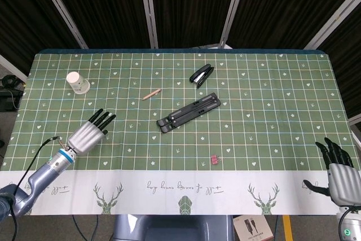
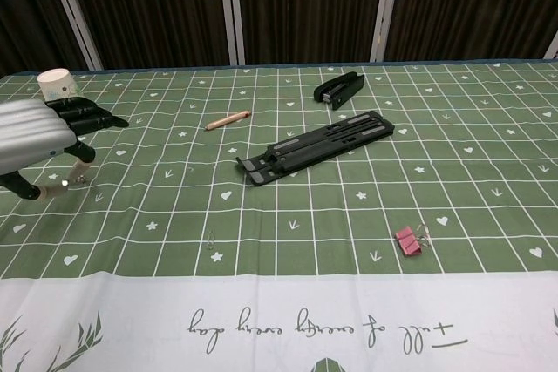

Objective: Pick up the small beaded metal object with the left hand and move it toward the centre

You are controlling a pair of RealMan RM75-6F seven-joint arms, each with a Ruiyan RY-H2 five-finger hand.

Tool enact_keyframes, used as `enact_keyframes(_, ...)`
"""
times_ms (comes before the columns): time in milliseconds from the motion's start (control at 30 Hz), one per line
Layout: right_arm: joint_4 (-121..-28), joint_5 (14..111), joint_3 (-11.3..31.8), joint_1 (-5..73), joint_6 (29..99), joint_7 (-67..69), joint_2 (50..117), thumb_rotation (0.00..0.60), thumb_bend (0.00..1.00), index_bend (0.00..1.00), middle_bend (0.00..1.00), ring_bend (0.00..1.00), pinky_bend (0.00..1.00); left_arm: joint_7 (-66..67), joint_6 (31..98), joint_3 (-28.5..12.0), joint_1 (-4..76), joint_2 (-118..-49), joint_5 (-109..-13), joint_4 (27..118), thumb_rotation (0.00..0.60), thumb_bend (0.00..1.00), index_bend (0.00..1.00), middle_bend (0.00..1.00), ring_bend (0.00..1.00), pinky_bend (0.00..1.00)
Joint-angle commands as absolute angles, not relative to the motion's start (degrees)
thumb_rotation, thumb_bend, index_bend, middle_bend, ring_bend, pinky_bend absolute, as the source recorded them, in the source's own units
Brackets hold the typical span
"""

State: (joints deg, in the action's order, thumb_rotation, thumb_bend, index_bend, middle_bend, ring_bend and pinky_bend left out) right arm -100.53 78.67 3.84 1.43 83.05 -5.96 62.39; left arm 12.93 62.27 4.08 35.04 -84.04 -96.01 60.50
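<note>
Left hand (image 2: 39, 132) is raised above the bench (image 2: 279, 215), near the paper cup (image 1: 78, 82); the small beaded metal object (image 2: 71, 182) is pinched beneath it. Right hand (image 1: 338, 170) is held off the near-right edge, fingers spread, empty.

My left hand (image 2: 35, 132) has a ribbed, satiny metal-looking back and matt black fingers (image 2: 91, 116). The cloth (image 2: 288, 215) looks smooth and matt, the stand (image 2: 318, 145) matt black, the cup (image 1: 78, 82) paper.
</note>
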Motion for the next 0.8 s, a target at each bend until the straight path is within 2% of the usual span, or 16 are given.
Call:
enact_keyframes(33,-100.5,78.6,3.9,1.4,83.0,-5.9,62.4,0.6,0.05,0.11,0.0,0.0,0.1,12.1,62.8,2.2,34.8,-82.7,-93.7,64.2,0.6,0.32,0.6,0.0,0.0,0.0)
enact_keyframes(367,-100.5,78.4,3.9,1.5,82.9,-5.9,62.3,0.6,0.05,0.11,0.0,0.0,0.1,13.0,63.6,-0.5,34.8,-82.0,-90.8,73.2,0.6,0.32,0.61,0.0,0.0,0.0)
enact_keyframes(800,-100.6,78.1,4.0,1.5,82.7,-5.7,62.3,0.6,0.05,0.11,0.0,0.0,0.1,14.9,62.7,-3.2,35.3,-85.5,-86.6,82.1,0.6,0.32,0.63,0.0,0.0,0.0)
